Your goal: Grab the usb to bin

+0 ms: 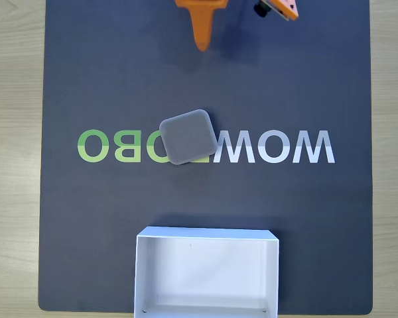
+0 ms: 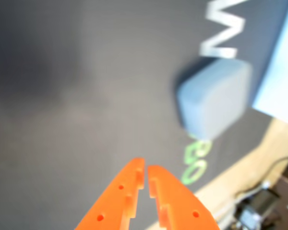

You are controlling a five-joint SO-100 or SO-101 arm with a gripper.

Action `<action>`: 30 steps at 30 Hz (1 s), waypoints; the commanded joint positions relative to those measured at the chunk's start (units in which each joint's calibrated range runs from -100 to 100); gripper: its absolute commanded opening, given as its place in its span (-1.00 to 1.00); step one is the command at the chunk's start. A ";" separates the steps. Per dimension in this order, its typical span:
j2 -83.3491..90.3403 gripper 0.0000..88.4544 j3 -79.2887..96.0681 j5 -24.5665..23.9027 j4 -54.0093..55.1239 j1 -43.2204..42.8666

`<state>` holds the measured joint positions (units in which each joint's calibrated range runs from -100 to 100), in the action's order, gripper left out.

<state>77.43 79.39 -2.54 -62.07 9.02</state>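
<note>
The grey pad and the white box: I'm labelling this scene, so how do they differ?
The flat matte grey square pad is solid and lies skewed on the dark mat's lettering; the shallow rectangular white box is hollow, wider, and square to the mat's near edge. Both rest on the mat, untouched.

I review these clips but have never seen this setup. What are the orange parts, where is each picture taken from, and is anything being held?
The orange parts belong to a small robot arm ending in a gripper with two fingers. The fixed view looks straight down on a dark mat; the wrist view rides on the arm, looking past the fingers. On the mat lie a flat grey block, over the printed lettering, and an empty white box at the near edge. The fingers are nearly together and hold nothing.
</note>
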 commanded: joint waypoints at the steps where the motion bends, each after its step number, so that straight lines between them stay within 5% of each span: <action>1: -13.71 -0.98 -15.26 0.18 4.76 -0.10; 16: -57.97 -0.98 -66.93 1.02 -12.88 3.69; 25: -71.71 -0.98 -70.72 19.37 -13.92 8.15; 30: -77.30 -0.98 -69.91 25.57 -14.01 8.32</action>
<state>1.67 11.61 20.21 -75.78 17.33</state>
